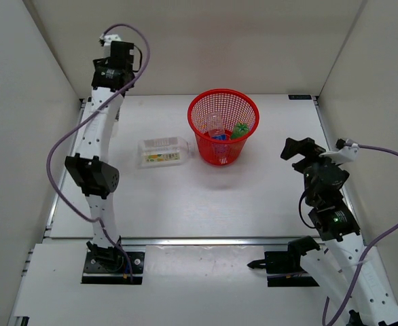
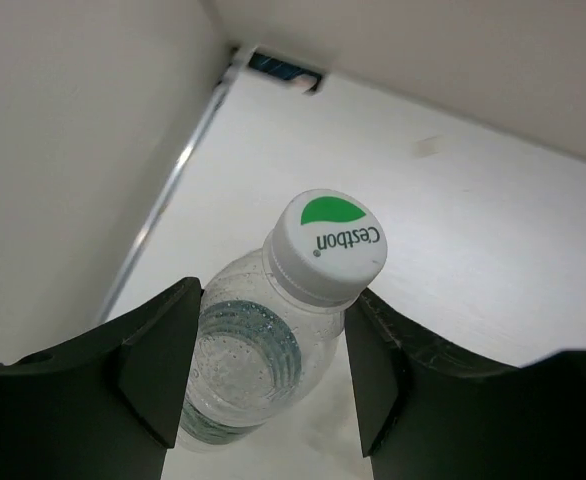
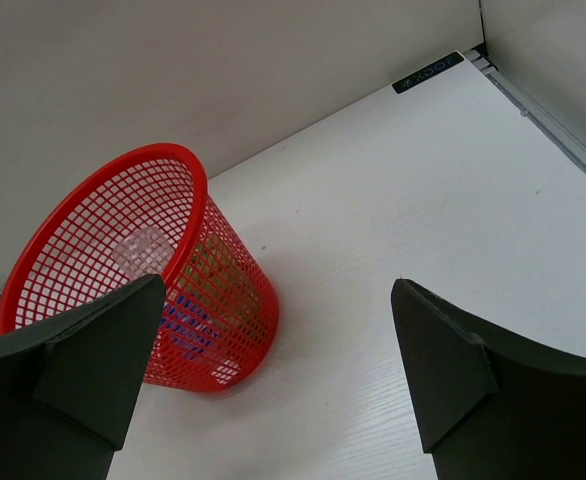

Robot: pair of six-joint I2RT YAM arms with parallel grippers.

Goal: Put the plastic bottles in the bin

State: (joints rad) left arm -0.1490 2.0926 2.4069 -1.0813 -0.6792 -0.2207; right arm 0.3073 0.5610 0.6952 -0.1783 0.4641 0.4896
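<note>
My left gripper point(image 1: 116, 56) reaches to the far left corner of the table. In the left wrist view it point(image 2: 273, 375) is shut on the small clear bottle point(image 2: 253, 350), whose white cap with a green leaf point(image 2: 331, 240) points at the camera. That bottle is hidden in the top view. The red mesh bin point(image 1: 223, 126) stands at centre back and holds the clear bottle with the blue label point(image 1: 216, 130) and the small green bottle point(image 1: 239, 130). The larger squarish clear bottle point(image 1: 164, 151) lies on its side left of the bin. My right gripper point(image 1: 301, 151) is open and empty, right of the bin point(image 3: 103, 260).
White walls enclose the table on the left, back and right. A metal rail point(image 2: 168, 195) runs along the left table edge close to the held bottle. A dark label point(image 3: 428, 72) sits at the back right corner.
</note>
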